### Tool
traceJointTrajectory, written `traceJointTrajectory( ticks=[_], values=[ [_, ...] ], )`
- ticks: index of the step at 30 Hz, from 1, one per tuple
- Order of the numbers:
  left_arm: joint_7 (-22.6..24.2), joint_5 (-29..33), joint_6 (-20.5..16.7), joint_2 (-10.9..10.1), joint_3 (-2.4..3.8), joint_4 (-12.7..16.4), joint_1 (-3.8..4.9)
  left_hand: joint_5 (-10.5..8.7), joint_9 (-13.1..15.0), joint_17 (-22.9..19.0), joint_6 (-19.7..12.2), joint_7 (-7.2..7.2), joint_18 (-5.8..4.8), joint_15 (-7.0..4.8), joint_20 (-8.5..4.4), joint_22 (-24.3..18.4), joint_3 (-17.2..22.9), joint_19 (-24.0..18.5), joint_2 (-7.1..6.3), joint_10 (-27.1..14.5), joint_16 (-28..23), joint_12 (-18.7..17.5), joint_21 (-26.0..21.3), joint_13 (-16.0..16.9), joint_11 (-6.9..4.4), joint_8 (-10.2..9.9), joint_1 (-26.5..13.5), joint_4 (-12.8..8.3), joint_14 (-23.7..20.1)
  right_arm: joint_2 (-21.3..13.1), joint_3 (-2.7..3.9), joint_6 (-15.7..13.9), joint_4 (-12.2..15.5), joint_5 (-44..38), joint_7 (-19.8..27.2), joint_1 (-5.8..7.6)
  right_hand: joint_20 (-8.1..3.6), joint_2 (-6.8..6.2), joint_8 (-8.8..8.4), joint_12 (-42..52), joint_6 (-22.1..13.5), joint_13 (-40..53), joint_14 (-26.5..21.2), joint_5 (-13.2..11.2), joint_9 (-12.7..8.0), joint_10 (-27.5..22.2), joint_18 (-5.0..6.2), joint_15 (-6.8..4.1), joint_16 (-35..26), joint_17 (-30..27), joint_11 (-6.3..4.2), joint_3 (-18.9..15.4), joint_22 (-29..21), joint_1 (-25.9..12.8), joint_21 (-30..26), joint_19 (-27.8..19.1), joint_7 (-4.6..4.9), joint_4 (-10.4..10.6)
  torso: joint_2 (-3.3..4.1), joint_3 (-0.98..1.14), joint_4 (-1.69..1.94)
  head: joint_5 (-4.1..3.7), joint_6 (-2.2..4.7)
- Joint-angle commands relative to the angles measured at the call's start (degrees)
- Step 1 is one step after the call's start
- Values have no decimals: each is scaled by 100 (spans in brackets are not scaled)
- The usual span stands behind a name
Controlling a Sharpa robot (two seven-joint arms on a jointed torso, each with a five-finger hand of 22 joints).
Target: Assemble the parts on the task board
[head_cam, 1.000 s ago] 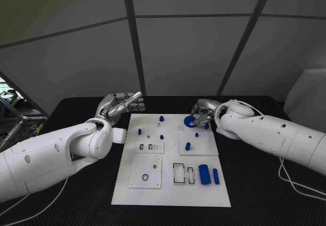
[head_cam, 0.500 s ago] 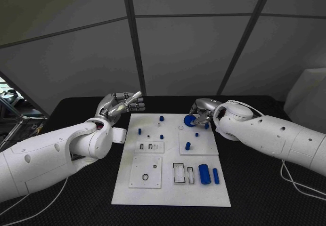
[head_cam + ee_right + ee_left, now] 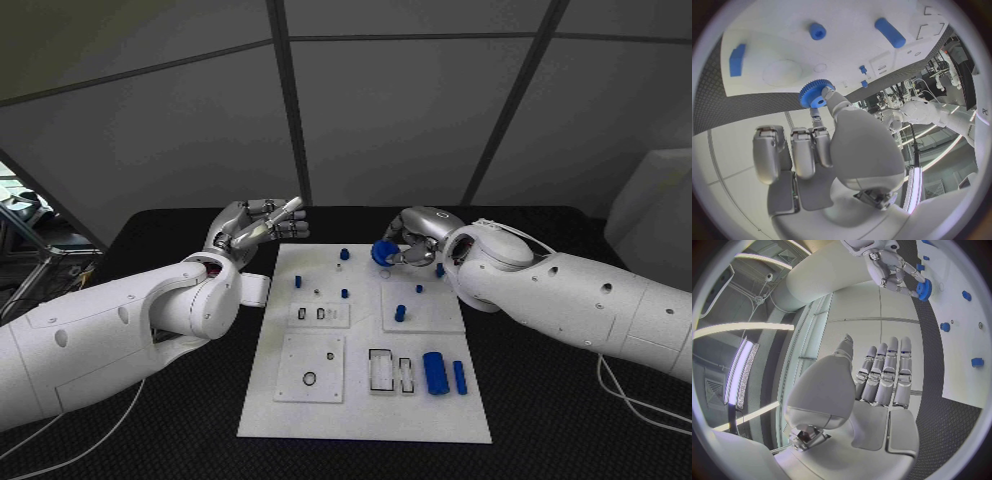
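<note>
The white task board (image 3: 361,400) lies in the middle of the black table. My right hand (image 3: 411,242) hovers over the board's far edge and pinches a blue gear (image 3: 384,254) between thumb and finger. The right wrist view shows the gear (image 3: 814,94) just above the board (image 3: 779,45), near a round recess. My left hand (image 3: 254,224) is raised off the board's far left corner with its fingers (image 3: 882,372) stretched out and nothing in them. The left wrist view also catches the gear (image 3: 924,290) in the right hand (image 3: 892,265).
Small blue pegs (image 3: 345,252) (image 3: 297,281) (image 3: 398,313) stand on the board's far half. A thick blue cylinder (image 3: 434,372) and a thinner one (image 3: 459,374) lie near the right edge. Black table surrounds the board.
My right hand has carried the gear leftward along the board's far edge. The left hand has stayed in place.
</note>
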Motion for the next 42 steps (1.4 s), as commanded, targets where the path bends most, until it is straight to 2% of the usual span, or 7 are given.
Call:
traceJointTrajectory(
  ticks=[1, 8, 13, 19, 24, 42],
  values=[
    [5, -25, 62, 1, 6, 7, 8, -8, -6, 7, 11, 16, 15, 7, 14, 2, 2, -25, 31, -3, -28, -36, 21, -3, 34, -29, 33, -29, 7, 107, 4, -449, 81, -417, -183, 14, -37, -14, -21, 36, 313, 1081, 567, -1, 14, 277, -45, -46, 37, 1421, -43, 68, 1168, -55, 34, 310, -146, 28, 7, 0, 11, 10, 5],
    [0, -25, 67, 18, 6, 3, 8, -8, -6, 7, 11, 16, 15, 7, 14, 2, 2, -25, 31, -3, -28, -36, 21, -3, 34, -29, 33, -29, 7, 508, -3, -459, -32, -630, -272, 14, -38, -35, -41, 32, 318, 1079, 567, -34, 11, 276, -46, -46, 37, 1419, -44, 90, 1170, -104, 35, 312, -146, 43, 10, -5, 14, 48, -4],
    [-2, -25, 68, 30, 6, -4, 8, -8, -6, 7, 11, 16, 15, 7, 14, 2, 2, -25, 31, -3, -28, -36, 21, -3, 34, -29, 33, -29, 7, 765, -35, -411, -190, -674, -285, 5, -38, -36, -49, 25, 317, 1072, 566, -38, 10, 271, -46, -46, 34, 1413, -43, 99, 1170, -118, 35, 311, -145, 49, 18, -1, 14, 47, -2],
    [-3, -25, 71, 46, 7, -12, 9, -8, -6, 7, 11, 16, 15, 7, 14, 2, 2, -25, 31, -3, -28, -36, 21, -3, 34, -29, 33, -29, 7, 1014, -131, -331, -428, -692, -271, -13, -37, -46, -70, 22, 305, 1070, 565, -45, 6, 269, -45, -45, 34, 1411, -40, 113, 1166, -149, 33, 308, -140, 61, 11, 0, 11, 57, -20],
    [-3, -25, 72, 56, 7, -17, 10, -9, -5, 17, 13, 17, 17, 7, 15, 3, -2, -29, 42, -5, -41, -46, 25, -4, 35, -39, 41, -46, 11, 1141, -167, -274, -589, -695, -245, -45, -37, -46, -70, 22, 305, 1070, 565, -45, 6, 269, -45, -45, 34, 1411, -40, 113, 1166, -149, 33, 308, -140, 61, 11, 2, 9, 64, -27],
    [-8, -49, 72, 72, 8, -39, 11, -9, -5, 18, 13, 18, 17, 7, 15, 3, -3, -30, 42, -5, -43, -47, 26, -4, 35, -40, 41, -47, 11, 1388, -202, -26, -930, -697, -141, -111, -31, -93, -132, -10, 270, 1042, 561, -108, -3, 245, -43, -34, 27, 1391, -24, 142, 1159, -233, 29, 302, -122, 83, 10, 6, 3, 93, -79]
  ],
)
